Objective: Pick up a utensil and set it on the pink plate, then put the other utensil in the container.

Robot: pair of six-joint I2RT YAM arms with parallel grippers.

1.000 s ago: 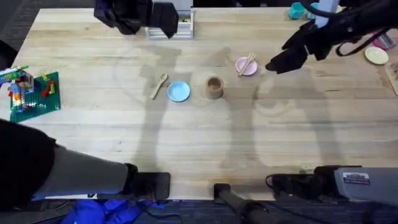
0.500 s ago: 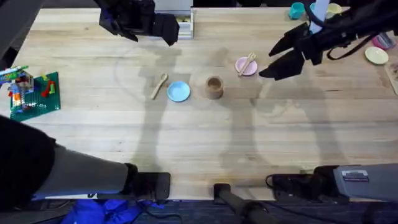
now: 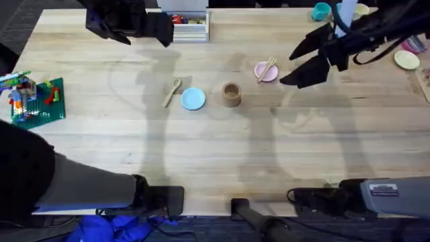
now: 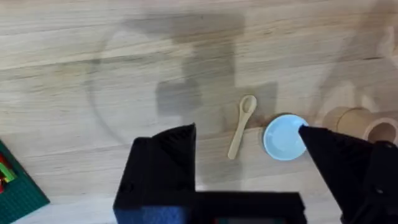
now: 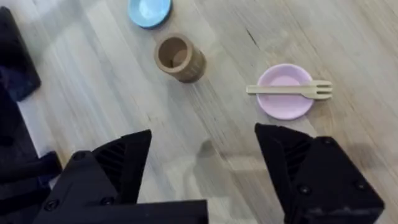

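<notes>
The small wooden fork lies across the small round pink plate, ahead of my empty, spread right hand. The round-bowled wooden spoon lies below my spread left hand; next, I judge, it goes into the brown cylindrical cup.

one fork, one spoon, one brown cup, three small plates.

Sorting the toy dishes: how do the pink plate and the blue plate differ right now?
The pink plate carries the wooden fork across it; the blue plate is bare. Pink sits right of the brown cup, blue left of it. Both are small, round, and flat on the table.
</notes>
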